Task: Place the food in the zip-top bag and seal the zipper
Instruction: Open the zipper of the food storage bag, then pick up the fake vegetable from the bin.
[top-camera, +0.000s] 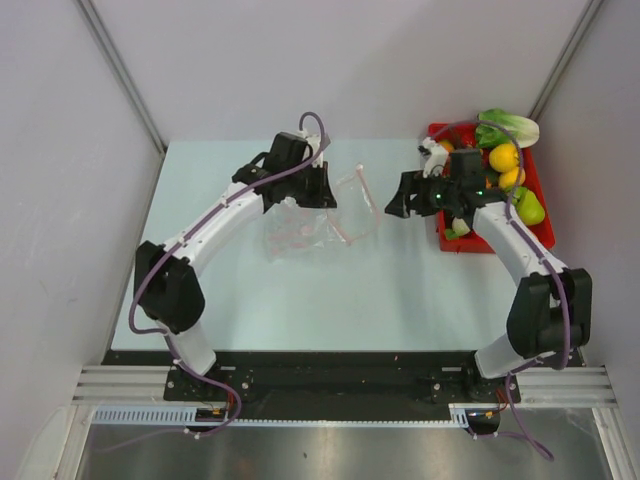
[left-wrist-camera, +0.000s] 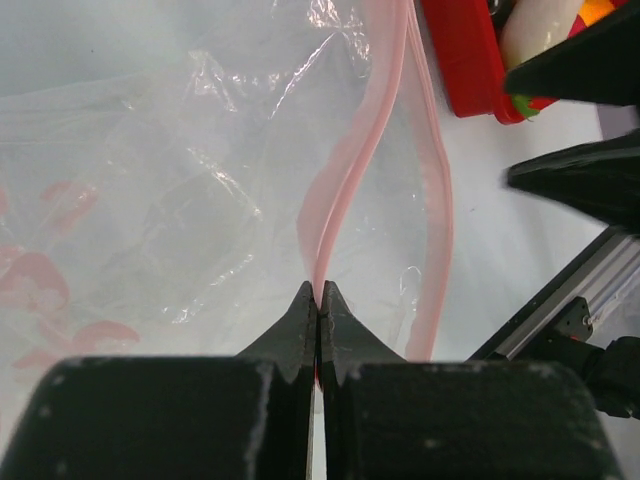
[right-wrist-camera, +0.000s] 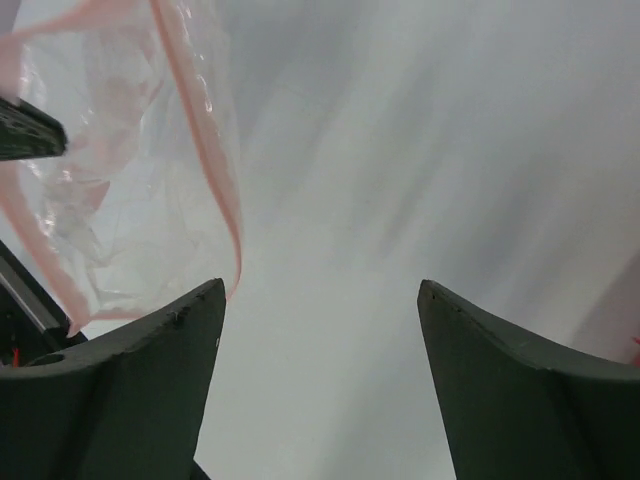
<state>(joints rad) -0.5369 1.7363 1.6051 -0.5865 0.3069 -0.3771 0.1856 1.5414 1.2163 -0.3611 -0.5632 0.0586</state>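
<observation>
While the left claw (left-wrist-camera: 318, 300) pinched the zipper (left-wrist-camera: 350, 190), the right claw (right-wrist-camera: 320, 285) gaped empty. The slippery zipper might escape that pinch.

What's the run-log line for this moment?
left gripper: shut on zipper | right gripper: open, empty | zip-top bag: mouth open, no food inside | food: in red tray

The left arm (top-camera: 222, 222) and right arm (top-camera: 515, 240) had white curved links between bulky black joint housings (top-camera: 170, 285), with a thin purple cable (top-camera: 133, 298) trailing along each. The left claw (left-wrist-camera: 318, 298) and right claw (right-wrist-camera: 320, 300) bore matte black, wedge-shaped fingers (right-wrist-camera: 520, 390).
</observation>
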